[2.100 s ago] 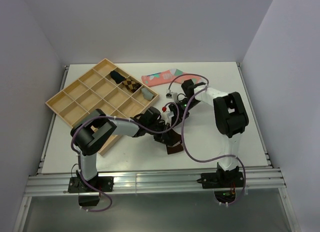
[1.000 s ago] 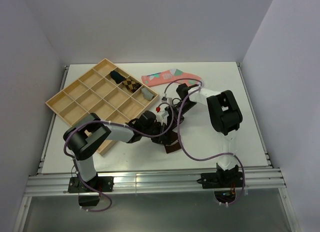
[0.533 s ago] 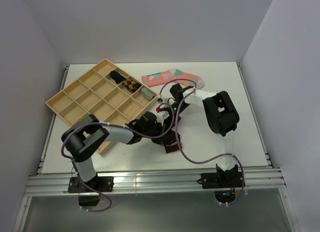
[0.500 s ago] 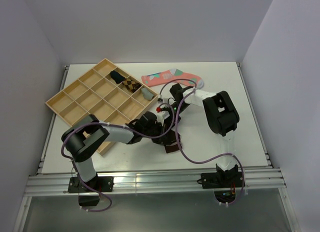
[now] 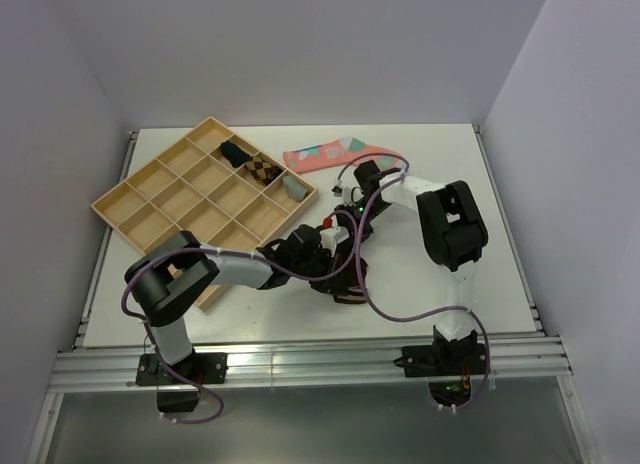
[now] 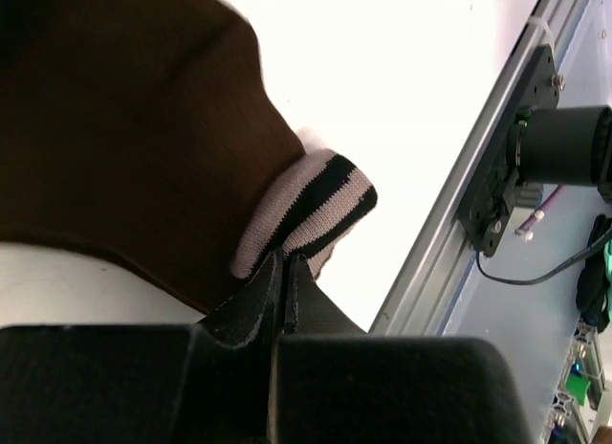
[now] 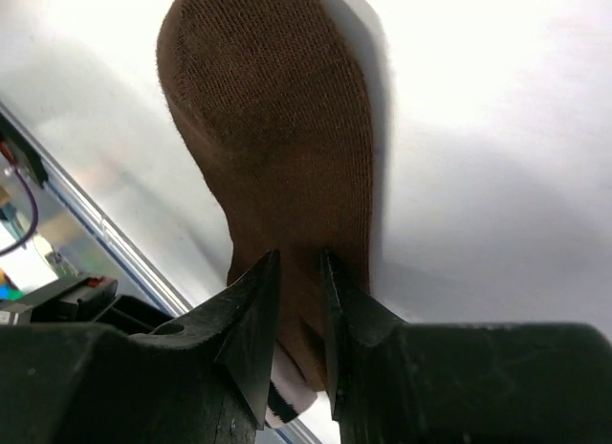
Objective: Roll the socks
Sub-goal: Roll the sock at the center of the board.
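Together, left claw [image 6: 285,277] and right claw [image 7: 299,272] pinch brown sock [image 6: 134,128].

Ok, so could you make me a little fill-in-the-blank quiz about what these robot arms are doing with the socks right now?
The left gripper and right gripper both pinch one sock, coloured dark ___.
The left gripper clamps it at its ___ cuff.
The other sock, lying flat away from both grippers, is mostly ___.
Missing words: brown; striped; pink.
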Available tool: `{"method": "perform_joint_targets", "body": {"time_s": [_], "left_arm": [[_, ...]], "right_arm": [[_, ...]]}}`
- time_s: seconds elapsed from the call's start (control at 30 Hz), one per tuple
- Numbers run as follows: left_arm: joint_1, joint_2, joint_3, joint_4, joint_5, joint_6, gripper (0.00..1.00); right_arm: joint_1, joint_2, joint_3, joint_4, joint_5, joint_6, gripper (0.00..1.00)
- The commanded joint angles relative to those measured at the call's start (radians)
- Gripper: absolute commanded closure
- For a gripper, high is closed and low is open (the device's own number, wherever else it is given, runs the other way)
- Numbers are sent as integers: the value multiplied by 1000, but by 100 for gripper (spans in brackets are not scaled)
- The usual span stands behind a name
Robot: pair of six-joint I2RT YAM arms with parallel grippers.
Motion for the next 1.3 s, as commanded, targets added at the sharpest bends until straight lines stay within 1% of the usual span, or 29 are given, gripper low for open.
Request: {"method": "perform_joint_targets", "body": {"time_s": [0.0, 0.1, 0.3, 0.6, 0.7, 0.77, 0.8, 0.83, 1.03, 1.07, 1.2, 1.27], "left_arm": [[-15, -35, 40, -31, 43, 34, 100], [-15, -1, 69, -77, 28, 42, 100], [-5, 47, 91, -106, 6, 11, 100], [74, 130, 106, -103, 66, -81, 100], [83, 178, 158, -137, 94, -95, 100], [96, 203, 180, -151, 105, -107, 100], [97, 229, 207, -193, 100, -104, 100], [97, 238, 213, -200, 106, -102, 100], [105, 283, 243, -260, 111, -109, 100], [105, 285, 244, -266, 114, -109, 100], [110, 292, 261, -292, 126, -101, 100], [110, 297, 273, -306, 134, -96, 100]], "right_arm": [[-41, -8, -22, 88, 156, -12, 68], [-51, -7, -13, 85, 156, -17, 68], [-82, 2, -16, 101, 163, -21, 69], [-116, -1, -32, 112, 154, -20, 69], [-125, -18, -49, 129, 151, -17, 69], [-130, -27, -55, 135, 139, -23, 67], [-134, -34, -62, 140, 130, -26, 66], [-137, -48, -66, 143, 122, -33, 65], [-151, -116, -97, 181, 113, -38, 54], [-157, -152, -103, 192, 113, -37, 52], [-193, -229, -115, 203, 98, -52, 50], [-222, -260, -114, 180, 78, -81, 50]]}}
